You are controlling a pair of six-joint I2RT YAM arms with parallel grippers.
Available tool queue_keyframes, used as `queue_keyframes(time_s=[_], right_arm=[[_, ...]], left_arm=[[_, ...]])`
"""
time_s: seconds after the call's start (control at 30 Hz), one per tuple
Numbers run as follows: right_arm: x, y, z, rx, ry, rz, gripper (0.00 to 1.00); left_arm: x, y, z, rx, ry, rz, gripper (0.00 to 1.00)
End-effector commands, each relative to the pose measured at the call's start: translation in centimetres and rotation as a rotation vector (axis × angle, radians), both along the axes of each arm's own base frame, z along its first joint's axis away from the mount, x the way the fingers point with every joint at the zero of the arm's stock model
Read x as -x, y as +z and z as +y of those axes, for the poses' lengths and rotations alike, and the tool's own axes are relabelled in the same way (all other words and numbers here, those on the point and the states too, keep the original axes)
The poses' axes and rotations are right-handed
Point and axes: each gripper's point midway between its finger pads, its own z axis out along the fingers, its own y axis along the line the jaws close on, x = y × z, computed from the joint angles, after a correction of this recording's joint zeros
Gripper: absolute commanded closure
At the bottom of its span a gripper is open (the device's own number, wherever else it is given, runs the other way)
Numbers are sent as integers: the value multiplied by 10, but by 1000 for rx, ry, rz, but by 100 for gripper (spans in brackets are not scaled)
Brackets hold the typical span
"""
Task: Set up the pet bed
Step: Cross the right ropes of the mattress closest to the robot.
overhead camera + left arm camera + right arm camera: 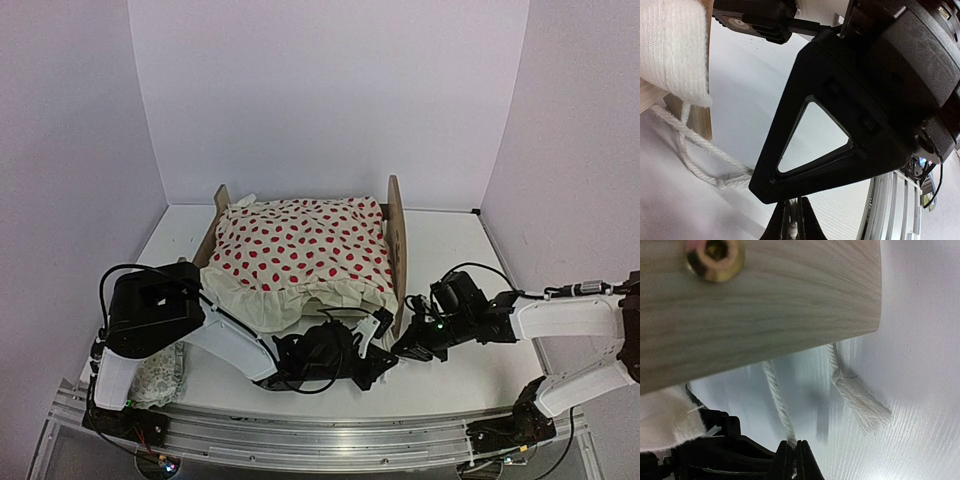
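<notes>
The pet bed point(396, 232) stands mid-table, its plywood headboard on the right and its low footboard point(220, 198) on the left. The mattress is hidden under the red-dotted blanket point(305, 250). Both grippers meet at the bed's near right corner. My left gripper point(376, 366) is shut on a white cord point(791, 226). My right gripper point(404, 350) is shut on a white twisted cord point(780, 407) that hangs from under the plywood board point(765, 305). A second cord ends in a frayed tassel point(861, 404) on the table.
A small pale patterned pillow point(160, 380) lies at the near left by the left arm's base. A knotted cord point(722, 182) lies on the table beside a plywood leg point(702, 117). White walls enclose the table.
</notes>
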Motion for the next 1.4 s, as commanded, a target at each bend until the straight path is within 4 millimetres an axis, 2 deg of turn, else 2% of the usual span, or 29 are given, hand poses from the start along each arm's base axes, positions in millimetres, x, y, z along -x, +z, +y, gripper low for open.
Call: queue_keyframes(time_s=[0.0, 0.07, 0.2, 0.3, 0.5, 0.63, 0.8, 0.93, 1.07, 1.23, 1.37], right_arm=[[4, -4, -1, -11, -10, 15, 100], [3, -2, -1, -15, -6, 3, 100], [1, 4, -1, -7, 10, -24, 100], [3, 3, -5, 54, 45, -15, 100], [1, 18, -11, 199, 186, -29, 100], [5, 28, -12, 270, 293, 11, 100], [21, 27, -22, 365, 398, 141, 100], [27, 23, -21, 361, 416, 184, 100], [31, 22, -16, 324, 417, 213, 100], [29, 19, 0, 244, 393, 228, 96], [22, 15, 5, 229, 352, 211, 92]], left_arm=[[1, 60, -8, 175, -19, -28, 93], [1, 60, -8, 174, -17, -27, 83], [-4, 61, -1, 151, 23, -23, 56], [-10, 55, 8, 85, 75, -8, 47], [-23, 36, 32, -63, 184, 3, 46], [-37, 25, 44, -195, 263, -35, 52], [-53, 36, 48, -232, 349, -92, 52], [-49, 35, 44, -206, 325, -70, 46], [-43, 34, 38, -186, 291, -54, 46], [-54, 43, 54, -215, 355, -110, 47], [-53, 30, 59, -218, 363, -61, 48]])
